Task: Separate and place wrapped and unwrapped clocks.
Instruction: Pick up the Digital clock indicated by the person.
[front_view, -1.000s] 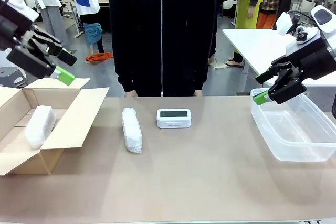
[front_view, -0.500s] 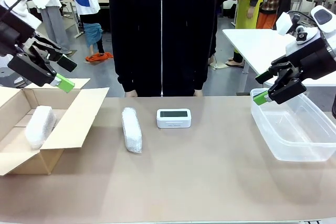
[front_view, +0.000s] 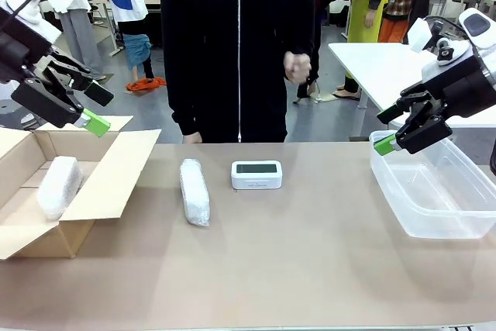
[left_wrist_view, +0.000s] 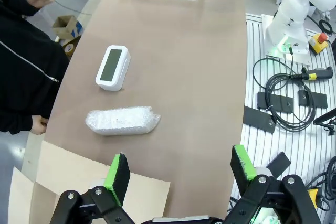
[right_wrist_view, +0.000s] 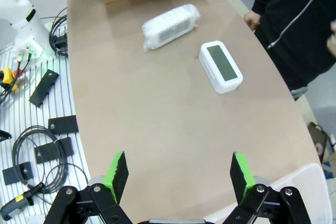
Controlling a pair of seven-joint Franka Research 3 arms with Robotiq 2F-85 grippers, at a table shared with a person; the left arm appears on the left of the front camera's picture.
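Both robot arms hung above the brown table [front_view: 310,277] with their jaws spread wide and nothing between the green pads. The left gripper [front_view: 98,108] hovered over the far edge of an open cardboard box [front_view: 116,167] at the robot's left. The right gripper [front_view: 386,129] hovered at the left end of a clear plastic tub [front_view: 457,226] at its right.

One bubble-wrapped clock [front_view: 59,186] lay inside the box. A second wrapped clock [front_view: 194,191] lay on the bare tabletop just right of the box's open flap, its long side running away from the robot. The unwrapped white digital clock [front_view: 256,174] sat near it toward the middle of the table, apart from the bundle, with its grey display showing. Neither gripper touched any of the three.

A person in a black zipped jacket [front_view: 240,44] stood at the far side. One hand [front_view: 193,138] rested at the table's edge, and the other hand [front_view: 297,66] was closed in a loose fist at chest height.
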